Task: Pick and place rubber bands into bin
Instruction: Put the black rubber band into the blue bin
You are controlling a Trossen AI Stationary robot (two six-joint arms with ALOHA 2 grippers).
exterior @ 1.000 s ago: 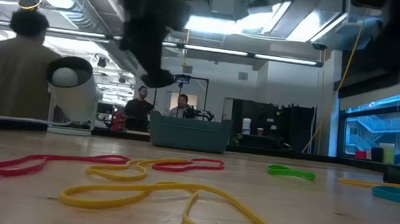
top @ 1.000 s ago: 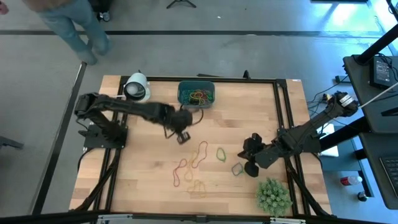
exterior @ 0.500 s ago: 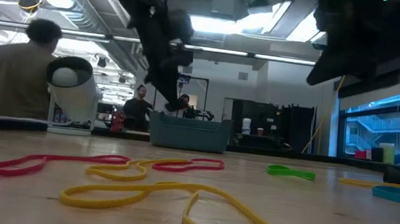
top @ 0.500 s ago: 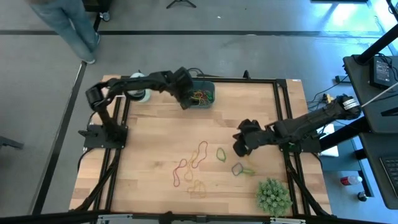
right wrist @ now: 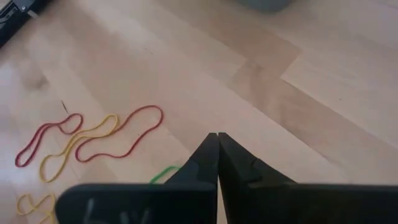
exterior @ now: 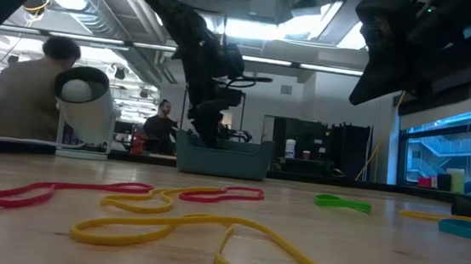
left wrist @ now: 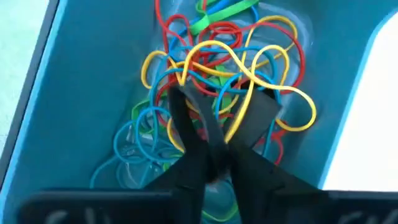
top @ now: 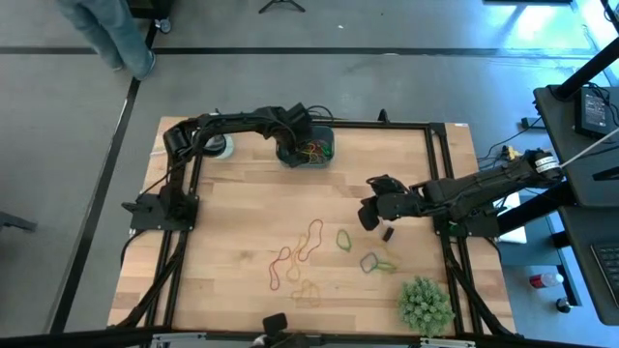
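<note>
The teal-blue bin (top: 308, 148) stands at the table's far edge and holds a heap of red, yellow, blue and green rubber bands (left wrist: 217, 56). My left gripper (left wrist: 221, 99) hangs open over this heap, fingers pointing down into the bin (exterior: 222, 156). More rubber bands lie flat on the wood at mid-table: red, yellow and orange loops (top: 308, 240) and green ones (top: 344, 239). My right gripper (top: 368, 215) is shut and hovers above the table, just right of the green loops; in its wrist view (right wrist: 217, 135) nothing shows between its fingers. My left gripper comes from above with open fingers (left wrist: 186, 124) set among the heaped bands in the bin. A yellow loop (left wrist: 239, 115) runs between the fingers. Whether the fingers touch it I cannot tell.
A white roll (top: 217, 146) stands left of the bin, partly under my left arm. A bushy green plant (top: 426, 304) sits at the near right corner. A small dark piece (top: 388, 233) lies near my right gripper. A person (top: 111, 39) walks beyond the far left corner.
My left gripper has swung from mid-table toward the far edge and come down over the bin. My right gripper has moved toward the far edge and a little left, away from the plant. The bands on the table have stayed where they were.
</note>
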